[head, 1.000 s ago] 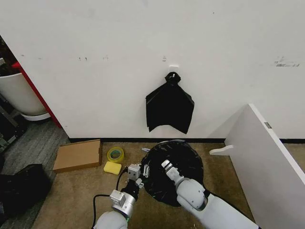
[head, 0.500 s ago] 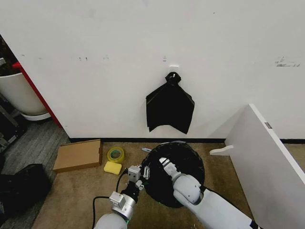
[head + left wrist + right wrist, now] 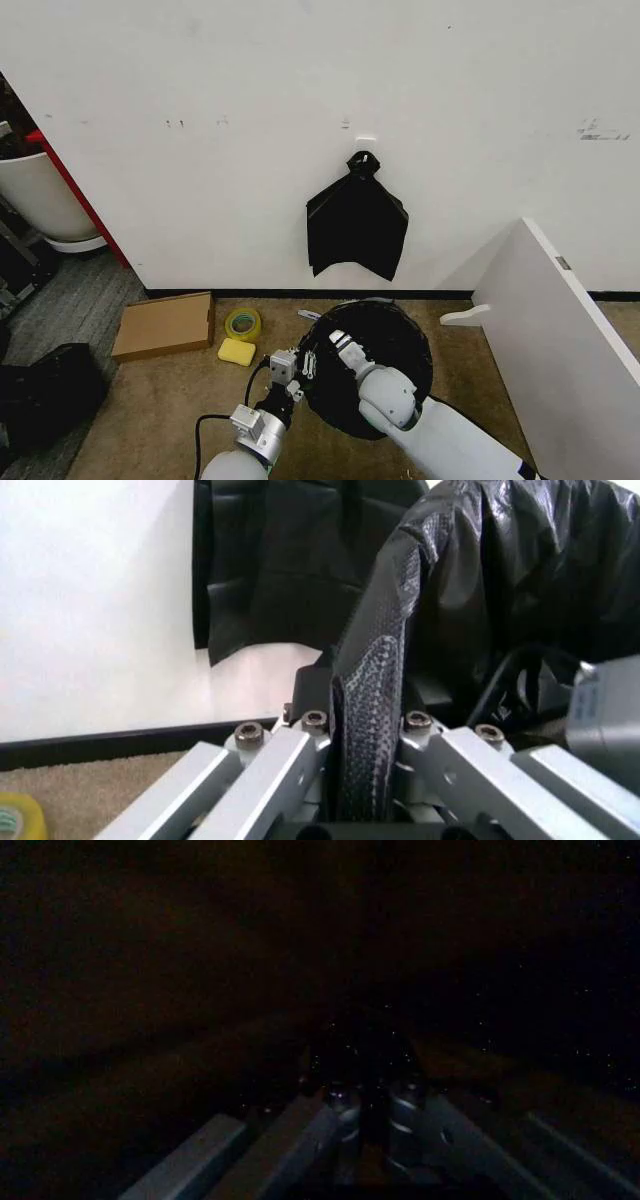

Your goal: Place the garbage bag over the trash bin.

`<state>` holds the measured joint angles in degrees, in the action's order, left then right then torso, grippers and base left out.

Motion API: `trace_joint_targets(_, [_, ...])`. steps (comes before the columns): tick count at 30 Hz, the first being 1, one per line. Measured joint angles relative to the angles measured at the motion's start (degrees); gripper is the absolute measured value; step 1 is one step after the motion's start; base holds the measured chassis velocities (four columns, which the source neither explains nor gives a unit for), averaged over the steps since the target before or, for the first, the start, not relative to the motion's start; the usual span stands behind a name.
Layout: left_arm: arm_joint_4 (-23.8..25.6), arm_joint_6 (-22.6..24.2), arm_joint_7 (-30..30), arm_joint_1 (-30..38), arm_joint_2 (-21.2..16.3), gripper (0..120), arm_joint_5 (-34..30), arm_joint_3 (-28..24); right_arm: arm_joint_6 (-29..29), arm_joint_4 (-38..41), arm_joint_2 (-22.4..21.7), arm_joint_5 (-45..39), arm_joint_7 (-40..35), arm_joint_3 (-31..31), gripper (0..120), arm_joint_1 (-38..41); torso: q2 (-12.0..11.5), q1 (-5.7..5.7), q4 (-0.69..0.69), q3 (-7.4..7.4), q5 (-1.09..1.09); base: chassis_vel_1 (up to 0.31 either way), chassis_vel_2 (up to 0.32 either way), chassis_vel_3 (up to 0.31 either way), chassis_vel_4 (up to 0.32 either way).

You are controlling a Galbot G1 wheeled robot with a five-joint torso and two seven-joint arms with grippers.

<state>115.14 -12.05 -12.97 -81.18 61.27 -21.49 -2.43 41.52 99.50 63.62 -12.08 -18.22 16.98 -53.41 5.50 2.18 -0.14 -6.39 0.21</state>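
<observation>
The glossy black garbage bag (image 3: 385,360) sits bunched over the trash bin, which it hides, on the carpet in front of the wall. My left gripper (image 3: 303,363) is at the bag's left edge. In the left wrist view it (image 3: 370,780) is shut on a standing fold of the garbage bag (image 3: 375,682). My right gripper (image 3: 338,341) reaches down inside the bag, well below the left one. The right wrist view is dark under the plastic, with the gripper (image 3: 365,1099) pinched on the film.
A flat black bundle (image 3: 357,225) hangs on the wall behind. A cardboard box (image 3: 165,325), a yellow tape roll (image 3: 242,323) and a yellow sponge (image 3: 237,351) lie left of the bag. A white board (image 3: 560,330) leans at the right. A big white tub (image 3: 40,195) stands far left.
My right gripper has barely moved. The bag's outline has shifted slightly. The left gripper has barely moved.
</observation>
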Motion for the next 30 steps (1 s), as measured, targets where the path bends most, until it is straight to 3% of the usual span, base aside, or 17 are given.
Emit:
trace_joint_targets(6, [0.48,-0.01,0.23,-0.19,0.07,3,-0.08,-0.02,0.06,-0.05,1.73,-0.18,-0.55,0.33,0,0.70,0.00,0.00,0.02,0.00,0.00,0.000,0.000,0.000,0.000])
trace_joint_targets(23, [0.74,-0.23,1.00,-0.21,-0.50,3,-0.14,-0.07,-0.70,-1.86,1.16,0.20,-0.53,0.17,0,1.10,0.00,0.00,0.02,0.00,0.00,0.000,0.000,0.000,0.000])
trace_joint_targets(30, [-0.97,0.43,-0.32,0.98,-0.51,3,-1.84,0.24,-0.65,3.95,-1.26,-0.10,0.14,-0.40,0,-0.22,0.00,0.00,0.02,0.00,0.00,0.000,0.000,0.000,0.000])
